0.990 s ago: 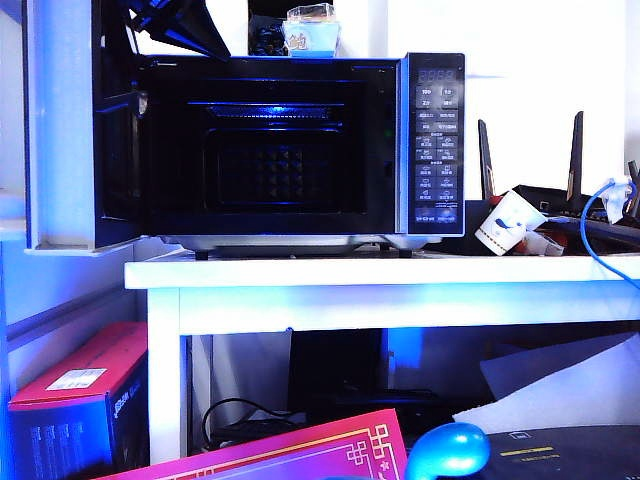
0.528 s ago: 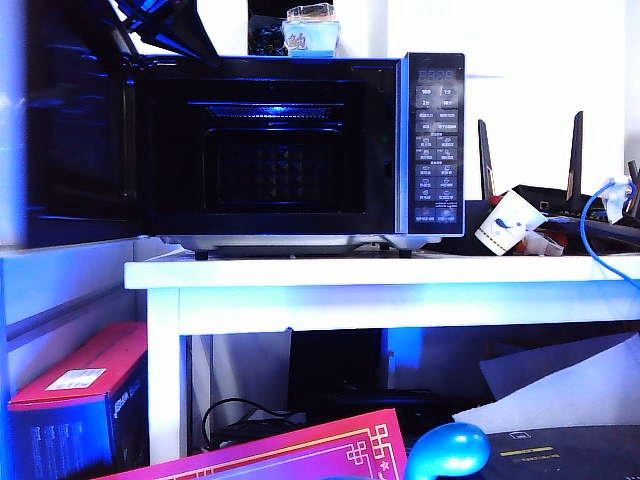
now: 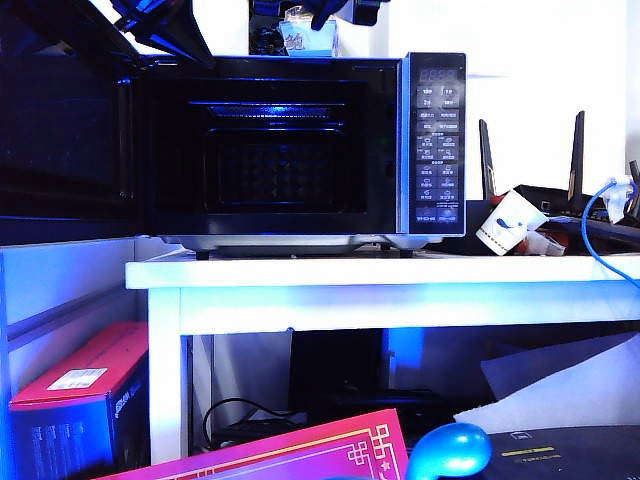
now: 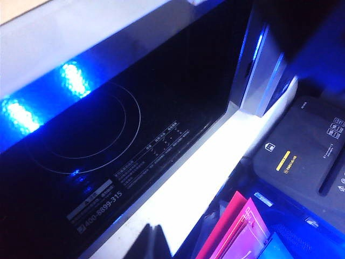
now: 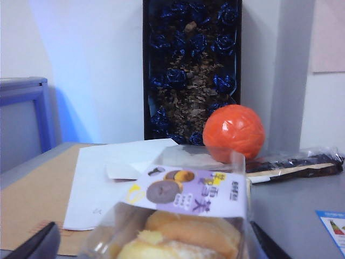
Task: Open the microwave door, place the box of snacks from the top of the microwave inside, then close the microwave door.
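Black microwave [image 3: 300, 145], door [image 3: 60, 120] swung wide. We log the right gripper [image 5: 151, 245] spread open astride the box of snacks [image 5: 178, 226] on the microwave's top; next we judge: close, lift, lower inside. Left gripper [image 4: 151, 243] by the door: mostly cropped, fingers unreadable.
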Robot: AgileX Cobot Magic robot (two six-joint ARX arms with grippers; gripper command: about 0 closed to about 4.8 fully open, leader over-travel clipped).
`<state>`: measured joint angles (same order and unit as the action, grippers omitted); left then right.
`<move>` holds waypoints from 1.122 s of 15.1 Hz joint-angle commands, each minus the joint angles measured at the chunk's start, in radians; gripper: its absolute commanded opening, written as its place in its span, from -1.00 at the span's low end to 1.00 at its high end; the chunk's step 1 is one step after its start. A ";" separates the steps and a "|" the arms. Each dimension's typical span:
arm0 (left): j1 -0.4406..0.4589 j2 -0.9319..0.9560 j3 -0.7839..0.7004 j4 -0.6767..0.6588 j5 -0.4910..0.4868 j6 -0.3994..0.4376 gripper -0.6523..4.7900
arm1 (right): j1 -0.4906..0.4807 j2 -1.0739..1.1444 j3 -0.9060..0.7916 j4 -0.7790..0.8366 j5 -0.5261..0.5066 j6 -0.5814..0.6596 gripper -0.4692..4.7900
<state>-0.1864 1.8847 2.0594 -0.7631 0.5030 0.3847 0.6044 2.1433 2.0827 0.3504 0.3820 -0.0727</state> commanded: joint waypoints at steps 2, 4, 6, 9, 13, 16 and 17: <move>0.002 0.007 -0.005 -0.045 0.006 -0.018 -0.78 | -0.001 0.016 0.024 -0.003 0.015 -0.011 1.00; 0.002 0.008 -0.005 -0.045 0.006 -0.018 -0.78 | -0.010 0.024 0.043 -0.033 0.024 -0.010 1.00; 0.002 0.008 -0.005 -0.044 0.006 -0.018 -0.78 | -0.021 0.024 0.044 -0.047 0.027 -0.008 1.00; 0.002 0.008 -0.005 -0.044 0.006 -0.018 -0.78 | -0.024 0.033 0.045 -0.062 0.023 -0.006 1.00; 0.002 0.008 -0.005 -0.045 0.006 -0.018 -0.78 | -0.026 0.047 0.049 -0.086 0.016 -0.006 1.00; 0.002 0.008 -0.005 -0.045 0.006 -0.018 -0.78 | -0.031 0.047 0.049 -0.095 0.016 -0.007 0.50; 0.002 0.008 -0.005 -0.044 0.006 -0.018 -0.78 | -0.031 0.047 0.048 -0.116 0.005 -0.007 0.16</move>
<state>-0.1867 1.8847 2.0598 -0.7639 0.5053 0.3866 0.5739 2.1925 2.1277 0.2577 0.3965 -0.0788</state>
